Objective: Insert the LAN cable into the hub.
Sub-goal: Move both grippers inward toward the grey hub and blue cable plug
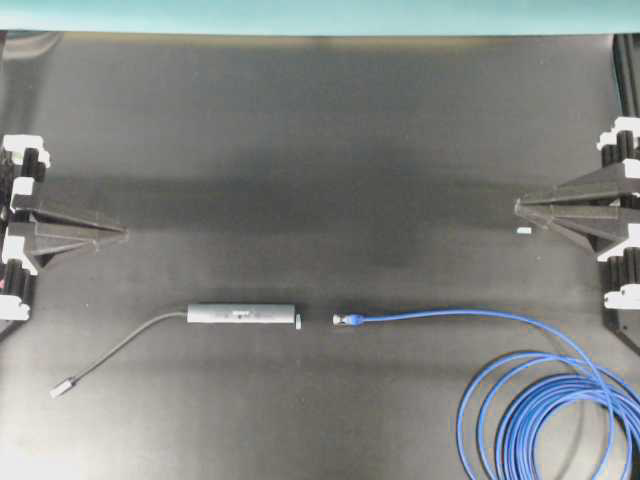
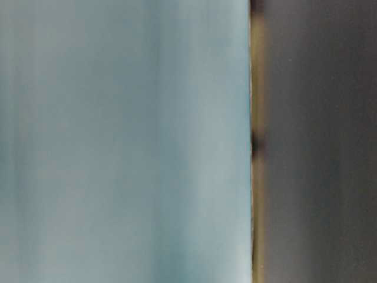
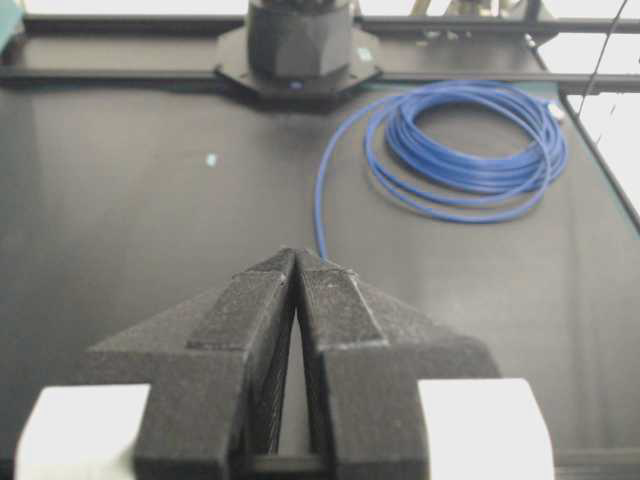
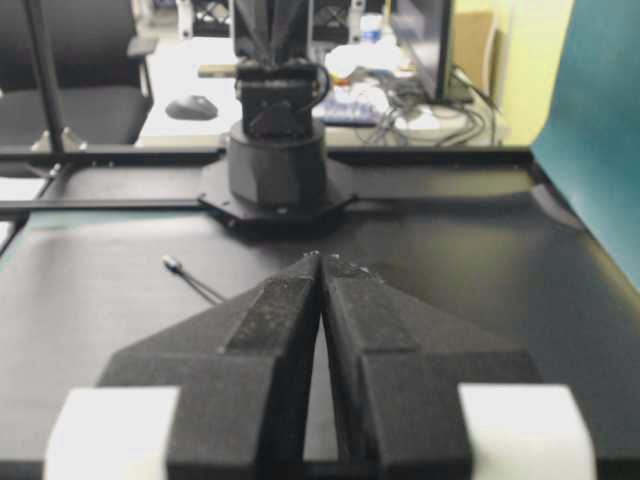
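1. Two hands, both parked at the edges and nowhere near the work. The left hand (image 1: pixel 122 233) and right hand (image 1: pixel 518 206) each have their fingers pressed together with nothing between them; both wrist views show the black foam-looking pads meeting at a point.

2. So I'd say the job hasn't started. No grasp, no contact, everything just lying on the tabletop (image 1: pixel 320 120).

3. The hub (image 1: pixel 241 314) is a slim silver-grey bar, looks like brushed metal, lying flat left of centre toward the near edge. A thin grey lead (image 1: pixel 125 346) curves off its left end to a small silver plug (image 1: pixel 63 387).

4. The LAN cable (image 1: pixel 470 314) is bright blue, thin and round, with most of it wound in loose loops (image 1: pixel 545 420) at the bottom right. Its plug (image 1: pixel 348 320) lies just beside the hub's right end, pointing at it but not touching.

5. Next move, my guess: one hand pins the hub so it can't slide, the other picks up the cable right behind the plug and pushes it straight in. Plug and port already line up roughly, which helps.

6. The table-level view is a blurry teal-and-dark smear, so I can't tell the port's exact height or the clip's orientation.
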`<move>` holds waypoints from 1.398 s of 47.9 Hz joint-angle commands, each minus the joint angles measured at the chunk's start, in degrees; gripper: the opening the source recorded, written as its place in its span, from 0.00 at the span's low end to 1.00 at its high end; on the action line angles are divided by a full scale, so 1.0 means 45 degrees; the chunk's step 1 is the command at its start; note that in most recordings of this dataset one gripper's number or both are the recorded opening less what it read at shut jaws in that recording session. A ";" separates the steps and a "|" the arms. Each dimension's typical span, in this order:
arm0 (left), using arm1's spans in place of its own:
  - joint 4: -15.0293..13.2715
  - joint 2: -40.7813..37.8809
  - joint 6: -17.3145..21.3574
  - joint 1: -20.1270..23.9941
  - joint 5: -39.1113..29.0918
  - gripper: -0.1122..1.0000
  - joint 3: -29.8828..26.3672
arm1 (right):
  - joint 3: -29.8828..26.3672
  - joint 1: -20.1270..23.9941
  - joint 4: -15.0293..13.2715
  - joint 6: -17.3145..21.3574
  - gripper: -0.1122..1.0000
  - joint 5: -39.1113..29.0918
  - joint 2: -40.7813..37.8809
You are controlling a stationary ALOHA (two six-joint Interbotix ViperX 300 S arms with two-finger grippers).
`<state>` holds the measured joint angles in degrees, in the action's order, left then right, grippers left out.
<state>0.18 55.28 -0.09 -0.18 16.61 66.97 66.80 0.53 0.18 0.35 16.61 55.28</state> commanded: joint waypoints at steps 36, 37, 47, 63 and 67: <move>0.0547 -0.3438 -0.1387 -0.0664 -0.0098 0.34 -0.0078 | -0.3242 0.0234 0.0293 0.0176 0.22 -0.2695 -0.6855; 0.0547 -0.3496 -0.1406 -0.0664 -0.0020 0.40 0.0000 | -0.3262 0.0273 0.0293 0.0195 0.26 -0.2656 -0.6992; 0.0527 -0.4023 -0.1445 -0.0664 0.0664 0.86 0.0684 | -0.3320 0.0742 0.0332 0.0957 0.78 -0.2070 -0.8398; 0.0527 -0.7207 -0.1973 -0.0371 0.4395 0.80 0.1504 | -0.3457 0.0957 0.0352 0.2012 0.84 -0.0723 -1.0254; 0.0527 -0.8281 -0.2012 -0.0215 0.5156 0.82 0.1426 | -0.3457 0.0996 0.0371 0.2129 0.84 -0.0723 -1.0449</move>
<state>2.37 21.71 -9.05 -1.76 36.47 74.00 51.94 4.31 1.58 9.23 12.74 9.05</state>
